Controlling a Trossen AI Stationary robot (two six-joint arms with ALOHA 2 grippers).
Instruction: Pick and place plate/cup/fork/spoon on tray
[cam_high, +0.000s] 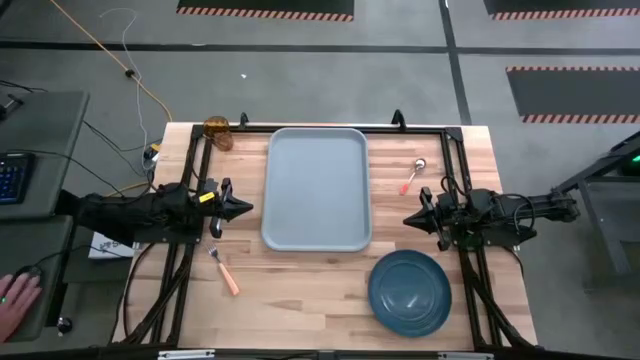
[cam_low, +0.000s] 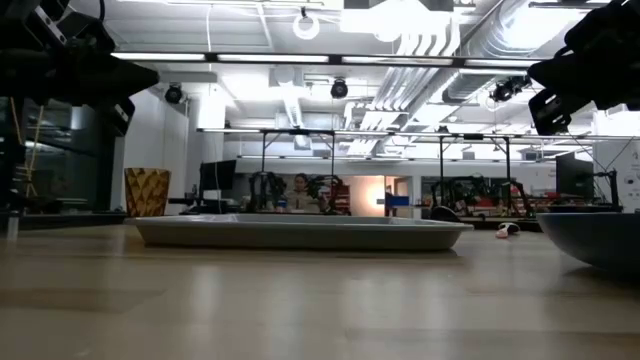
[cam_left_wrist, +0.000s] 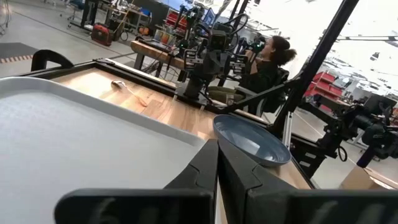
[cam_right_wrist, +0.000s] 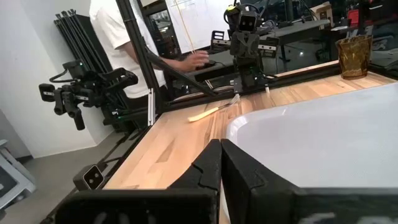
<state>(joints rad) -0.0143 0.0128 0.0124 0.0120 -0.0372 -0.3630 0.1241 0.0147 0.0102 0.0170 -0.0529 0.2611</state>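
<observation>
The pale blue-grey tray (cam_high: 316, 188) lies empty in the table's middle. The dark blue plate (cam_high: 410, 291) rests on the table at the near right. The amber cup (cam_high: 218, 131) stands at the far left corner. The fork (cam_high: 224, 270) lies near left, the spoon (cam_high: 414, 175) far right of the tray. My left gripper (cam_high: 247, 209) is shut, raised beside the tray's left edge. My right gripper (cam_high: 408, 218) is shut, raised beside the tray's right edge. Both hold nothing.
A black frame rail (cam_high: 330, 128) runs along the table's far edge and sides. A person in a white shirt (cam_right_wrist: 124, 25) stands past the table's left side, a hand (cam_high: 15, 300) near a desk. Bare wood lies between tray and near edge.
</observation>
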